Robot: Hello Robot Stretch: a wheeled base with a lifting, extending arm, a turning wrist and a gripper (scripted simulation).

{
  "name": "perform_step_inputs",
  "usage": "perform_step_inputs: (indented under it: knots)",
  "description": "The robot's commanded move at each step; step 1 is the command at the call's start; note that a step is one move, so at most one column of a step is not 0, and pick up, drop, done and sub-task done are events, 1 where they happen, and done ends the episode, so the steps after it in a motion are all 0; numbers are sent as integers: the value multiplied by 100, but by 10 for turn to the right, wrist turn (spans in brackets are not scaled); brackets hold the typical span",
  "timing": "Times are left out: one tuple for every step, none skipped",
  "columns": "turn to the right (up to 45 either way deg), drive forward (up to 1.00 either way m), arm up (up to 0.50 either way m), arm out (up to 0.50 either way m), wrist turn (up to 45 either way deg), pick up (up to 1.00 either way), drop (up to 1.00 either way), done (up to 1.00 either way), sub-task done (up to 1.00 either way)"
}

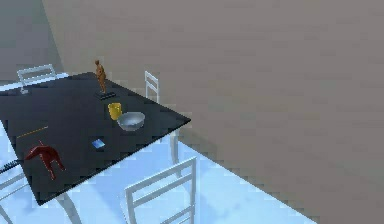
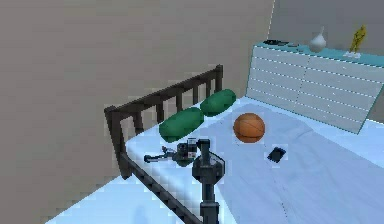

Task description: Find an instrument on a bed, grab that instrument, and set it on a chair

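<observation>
In the arm side view, a wide bed [image 2: 305, 178] with a pale blue-white mattress and a dark wooden slatted headboard [image 2: 165, 100]. Against the headboard, a dark green oblong pillow [image 2: 183, 124] and a second green pillow [image 2: 217, 102], lying end to end. Near them on the mattress, a round orange basketball [image 2: 249, 126]. Close to the ball but apart from it, a small flat black rectangle [image 2: 276, 154].

Rising from the bottom edge, the dark square arm bar [image 2: 207, 195]. At its far end, the dark two-finger gripper [image 2: 158, 156], reaching toward the view's left, with the mattress behind it, in front of the nearer pillow. Cannot tell whether holding anything. Cannot tell either where the instrument lies: hard to separate the dark gripper parts from anything on the bed at that spot.

At the upper right, a long white chest of drawers [image 2: 315, 85], bearing a white vase [image 2: 318, 41].

In the forward view, a black rectangular table [image 1: 70, 112] on a pale blue floor. On top, an orange-brown statuette [image 1: 101, 73], a yellow mug [image 1: 115, 110], a pale grey bowl [image 1: 132, 121] touching the mug, and a red object [image 1: 45, 155]. Around the table, white slat-backed chairs: one at the near side [image 1: 160, 195], two at the far side [image 1: 151, 83].
</observation>
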Motion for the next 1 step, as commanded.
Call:
perform_step_inputs:
  knots:
    - [0, 0, 0, 0, 450, 0, 0, 0, 0]
